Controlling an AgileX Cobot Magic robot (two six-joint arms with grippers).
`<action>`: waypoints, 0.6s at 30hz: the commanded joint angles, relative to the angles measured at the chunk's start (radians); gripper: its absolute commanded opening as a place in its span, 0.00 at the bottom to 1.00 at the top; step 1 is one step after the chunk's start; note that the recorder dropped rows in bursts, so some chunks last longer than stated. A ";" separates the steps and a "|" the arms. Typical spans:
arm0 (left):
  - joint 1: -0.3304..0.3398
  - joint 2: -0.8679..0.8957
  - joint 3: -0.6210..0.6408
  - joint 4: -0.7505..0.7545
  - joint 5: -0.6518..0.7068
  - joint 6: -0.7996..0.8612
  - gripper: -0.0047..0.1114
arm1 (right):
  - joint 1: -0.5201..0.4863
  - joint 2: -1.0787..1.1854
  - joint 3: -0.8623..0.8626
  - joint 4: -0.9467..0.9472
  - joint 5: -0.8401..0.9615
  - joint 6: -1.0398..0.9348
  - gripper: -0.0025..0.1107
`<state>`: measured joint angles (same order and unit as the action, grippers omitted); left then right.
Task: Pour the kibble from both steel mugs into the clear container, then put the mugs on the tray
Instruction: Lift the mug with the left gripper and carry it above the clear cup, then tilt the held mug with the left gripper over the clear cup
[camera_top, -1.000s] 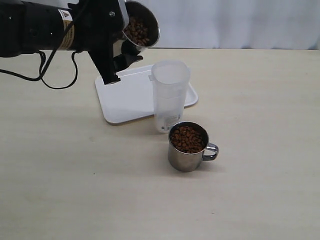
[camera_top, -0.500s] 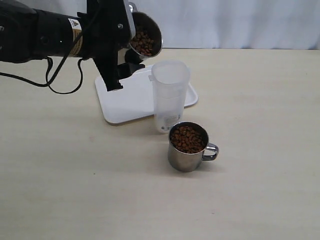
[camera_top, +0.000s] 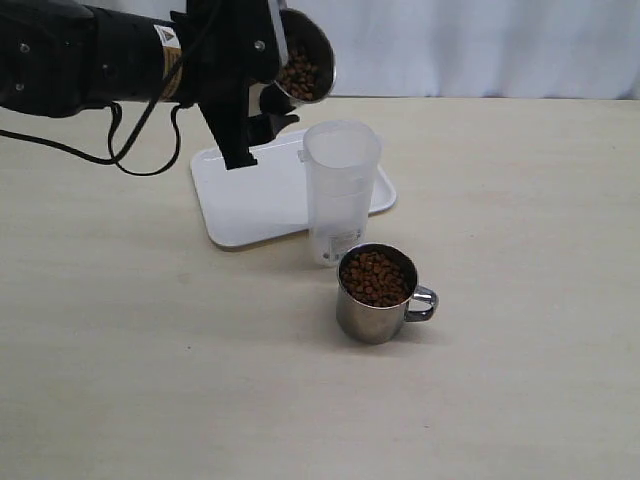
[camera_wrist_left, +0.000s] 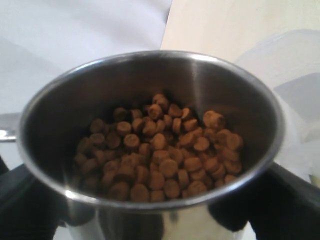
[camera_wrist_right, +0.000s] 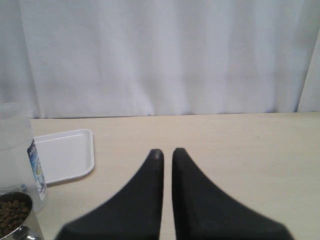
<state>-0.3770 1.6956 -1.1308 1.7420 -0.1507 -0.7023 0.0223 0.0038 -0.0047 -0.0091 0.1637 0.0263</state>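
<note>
Beige table (camera_top: 520, 400), tray (camera_top: 240, 200) behind the clear container (camera_top: 341, 190) — we find the left gripper (camera_top: 268, 100) grasping a tilted steel mug (camera_top: 308, 70) (shifted nearer the container); right gripper (camera_wrist_right: 166, 154) clenched, empty.

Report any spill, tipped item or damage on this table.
Nothing stands out. No reddish-brown kibble pellets lie loose on the beige table; the tall clear plastic container and the full shiny steel mug stand upright; the lifted mug tilts without spilling.

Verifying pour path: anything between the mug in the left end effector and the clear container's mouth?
Nothing visible. The tilted mug hangs higher than and beside the clear container, whose mouth is uncovered; only air between.
</note>
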 joint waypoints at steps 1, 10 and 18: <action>-0.030 0.018 -0.012 0.002 0.033 0.001 0.04 | 0.003 -0.004 0.005 -0.005 -0.002 -0.005 0.06; -0.030 0.035 -0.012 0.002 0.108 0.023 0.04 | 0.003 -0.004 0.005 -0.005 -0.002 -0.005 0.06; -0.032 0.035 -0.012 0.002 0.137 0.075 0.04 | 0.003 -0.004 0.005 -0.005 -0.002 -0.005 0.06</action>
<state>-0.4069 1.7351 -1.1308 1.7517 -0.0301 -0.6466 0.0223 0.0038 -0.0047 -0.0091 0.1637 0.0263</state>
